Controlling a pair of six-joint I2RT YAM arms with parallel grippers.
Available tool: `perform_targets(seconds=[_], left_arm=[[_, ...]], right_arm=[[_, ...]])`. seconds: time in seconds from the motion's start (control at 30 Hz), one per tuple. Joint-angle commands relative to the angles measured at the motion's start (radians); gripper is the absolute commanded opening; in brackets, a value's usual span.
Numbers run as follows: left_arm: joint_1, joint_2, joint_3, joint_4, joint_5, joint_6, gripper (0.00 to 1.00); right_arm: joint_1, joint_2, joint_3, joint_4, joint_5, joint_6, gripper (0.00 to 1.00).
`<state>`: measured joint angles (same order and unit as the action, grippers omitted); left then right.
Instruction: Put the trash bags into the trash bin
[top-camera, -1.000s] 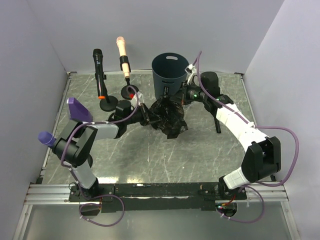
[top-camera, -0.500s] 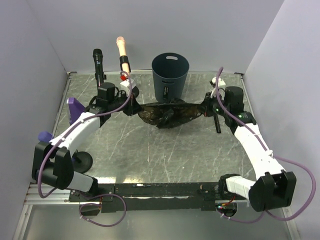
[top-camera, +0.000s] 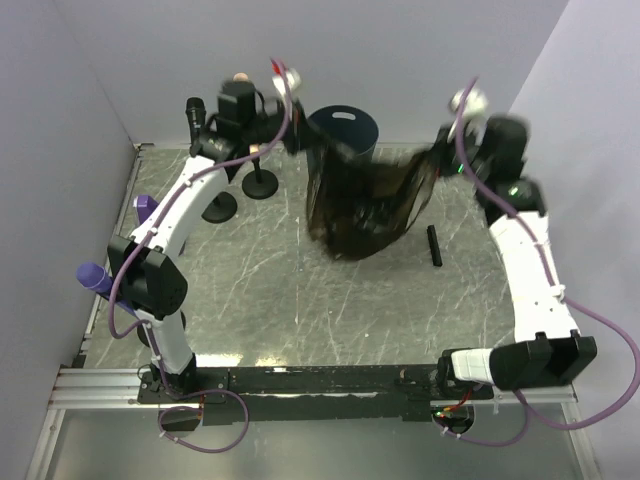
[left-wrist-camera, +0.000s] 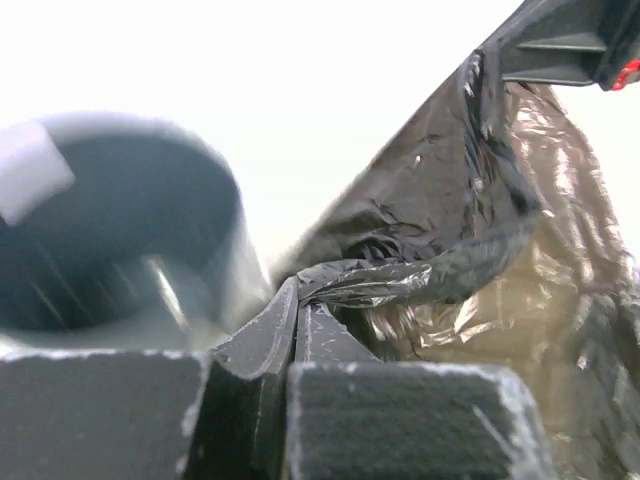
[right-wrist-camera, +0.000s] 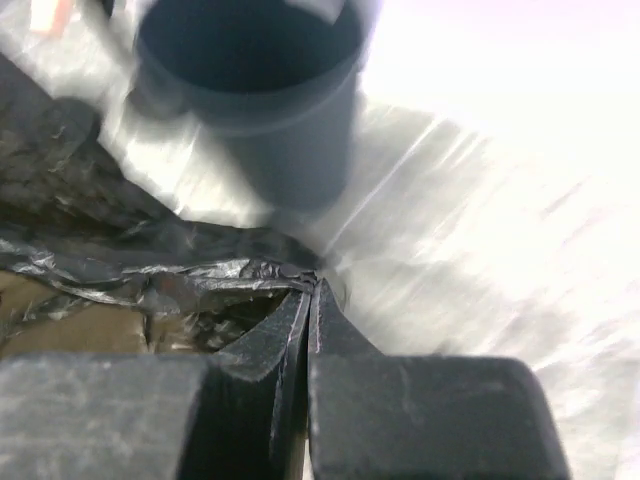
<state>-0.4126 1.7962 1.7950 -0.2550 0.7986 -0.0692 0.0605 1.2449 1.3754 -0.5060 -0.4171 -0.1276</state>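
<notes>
The left gripper (left-wrist-camera: 298, 312) has its jaws pinched flat together on a twisted fold of thin black film, and the right gripper (right-wrist-camera: 312, 295) is closed the same way on the opposite edge, so each holds one upper corner of the trash bag (top-camera: 365, 205). Between them the bag hangs in a sagging curtain, lifted off the table (top-camera: 260, 290), just in front of the trash bin (top-camera: 360, 126) and covering most of the bin's near wall. Its top edge is about level with the bin's rim in the overhead view, and the left gripper sits beside the rim's left side. The film looks feather-light, limp and slick. It is translucent brown where stretched and dark where bunched, so it will take no shape of its own and will drape or snag on the rim rather than drop cleanly. I judge the bunched edge folds to be the right places to hold, since a gathered rope of film resists slipping and tearing better than a single sheet. A hard sideways pull could stretch it or strip it from the pads. A small black stick (top-camera: 434, 246) lies on the table to the right of the bin, and a black microphone (top-camera: 195, 112) stands to the bin's left.
</notes>
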Motion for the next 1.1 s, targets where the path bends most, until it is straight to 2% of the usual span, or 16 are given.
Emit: perform_targets(seconds=[0.0,0.07,0.13,0.2,0.23,0.3,0.33,0.4,0.47,0.53,0.63,0.67,0.77,0.9,0.97,1.07], left_arm=[[0.009,0.032,0.289,0.335,0.041,-0.082,0.01],[-0.003,0.064,0.386,0.546,-0.095,-0.095,0.01],[-0.032,0.162,0.646,0.548,-0.197,0.018,0.01],[-0.067,0.218,0.815,0.621,-0.274,0.137,0.01],[-0.086,0.195,0.799,0.693,-0.289,0.196,0.01],[-0.129,0.084,0.537,1.008,-0.292,0.299,0.01],[-0.158,0.022,0.403,1.086,-0.276,0.386,0.01],[-0.205,-0.091,0.174,1.059,-0.175,0.654,0.01],[-0.221,-0.215,-0.107,0.92,-0.159,0.698,0.01],[-0.222,-0.299,-0.358,0.691,-0.183,0.765,0.01],[-0.216,-0.386,-0.633,0.258,-0.193,0.996,0.01],[-0.213,-0.415,-0.69,0.118,-0.17,1.031,0.01],[-0.184,-0.497,-0.752,0.096,-0.205,0.809,0.01],[-0.183,-0.555,-0.741,0.054,-0.2,0.737,0.01],[-0.181,-0.583,-0.741,0.106,-0.216,0.7,0.01],[-0.184,-0.63,-0.773,0.343,-0.314,0.638,0.01]], right_arm=[[-0.028,0.105,0.411,0.041,0.104,-0.049,0.0],[-0.027,0.177,0.662,0.099,0.097,-0.052,0.0],[-0.022,0.224,0.842,0.177,0.072,-0.06,0.0],[-0.019,0.241,0.951,0.285,0.032,-0.07,0.0],[-0.01,0.22,0.947,0.343,0.002,-0.092,0.0],[0.028,0.127,0.808,0.501,-0.017,-0.185,0.0],[0.056,0.061,0.704,0.591,-0.012,-0.251,0.0],[0.128,-0.077,0.398,0.679,0.007,-0.384,0.0],[0.188,-0.203,0.119,0.649,0.029,-0.507,0.0],[0.205,-0.321,-0.184,0.579,0.119,-0.477,0.0],[0.199,-0.418,-0.499,0.237,0.129,-0.391,0.0],[0.2,-0.459,-0.553,0.137,0.054,-0.402,0.0],[0.211,-0.626,-0.625,-0.05,-0.116,-0.365,0.0],[0.222,-0.673,-0.586,-0.137,-0.167,-0.322,0.0],[0.222,-0.635,-0.526,-0.114,-0.131,-0.31,0.0],[0.222,-0.579,-0.463,0.093,-0.004,-0.306,0.0]])
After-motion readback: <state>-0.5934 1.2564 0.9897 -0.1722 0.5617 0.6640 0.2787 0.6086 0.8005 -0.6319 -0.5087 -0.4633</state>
